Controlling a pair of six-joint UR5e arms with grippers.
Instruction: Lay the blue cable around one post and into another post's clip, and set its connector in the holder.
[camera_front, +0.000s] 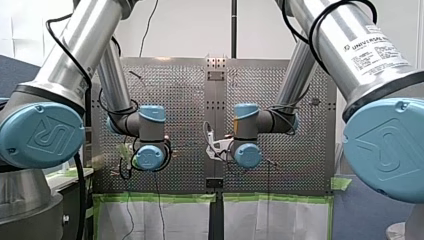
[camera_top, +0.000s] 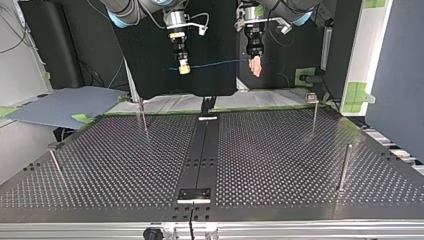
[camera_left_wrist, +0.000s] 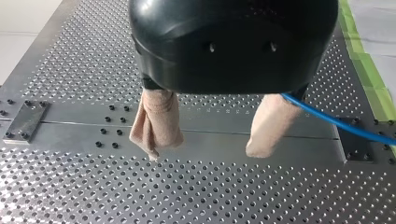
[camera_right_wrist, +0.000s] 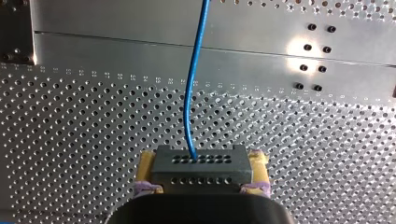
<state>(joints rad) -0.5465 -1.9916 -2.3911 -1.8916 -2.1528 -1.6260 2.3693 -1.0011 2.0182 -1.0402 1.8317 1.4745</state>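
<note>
In the right wrist view my right gripper (camera_right_wrist: 201, 164) is shut on a dark grey connector (camera_right_wrist: 201, 173), one yellow pad on each side of it. The blue cable (camera_right_wrist: 189, 93) leaves the connector and runs ahead over the perforated table. In the top view that gripper (camera_top: 184, 68) hangs above the table's far edge, and the cable (camera_top: 215, 64) stretches level to my left gripper (camera_top: 255, 66). The left wrist view shows my left gripper (camera_left_wrist: 203, 150) open, beige pads wide apart. The cable (camera_left_wrist: 336, 122) passes close beside one finger (camera_left_wrist: 268, 126); nothing lies between the pads.
Several thin metal posts stand on the table in the top view: two far ones (camera_top: 142, 114) (camera_top: 314, 111), and two nearer ones (camera_top: 344, 167) (camera_top: 56, 164). A dark rail (camera_top: 202, 150) runs down the middle to a small plate (camera_top: 195, 195) at the near edge.
</note>
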